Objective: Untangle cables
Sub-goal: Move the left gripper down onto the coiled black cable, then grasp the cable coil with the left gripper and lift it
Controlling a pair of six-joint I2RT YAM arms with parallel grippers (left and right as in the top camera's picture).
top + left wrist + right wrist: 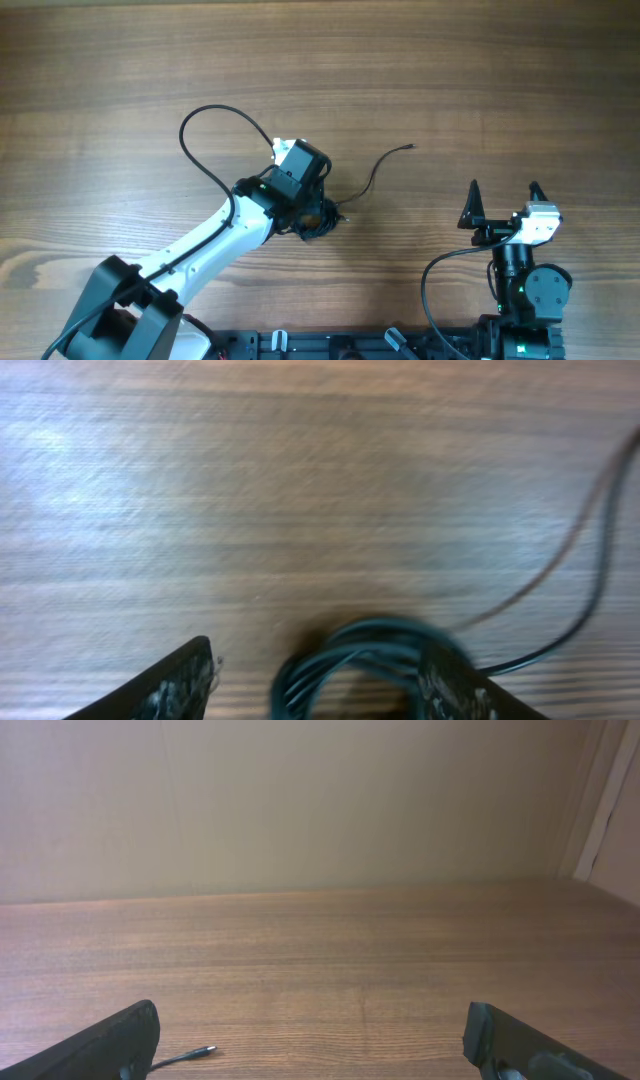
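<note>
The thin black cables are bunched into a small coil [322,220] near the table's middle. One loose wire [372,175] runs up and right to a tiny plug end [410,147]. My left gripper [312,212] is down over the coil. In the left wrist view its fingers [322,652] are open, and the coil [372,632] lies between them against the right finger. A wire [590,585] trails off to the right. My right gripper [503,195] is open and empty at the right. Its wrist view shows the plug end [198,1051] beside its left finger [312,1030].
The left arm's own thicker black cable [205,130] loops over the table at the left. The arm bases [520,300] stand along the front edge. A plain wall [300,800] rises behind the table's far edge.
</note>
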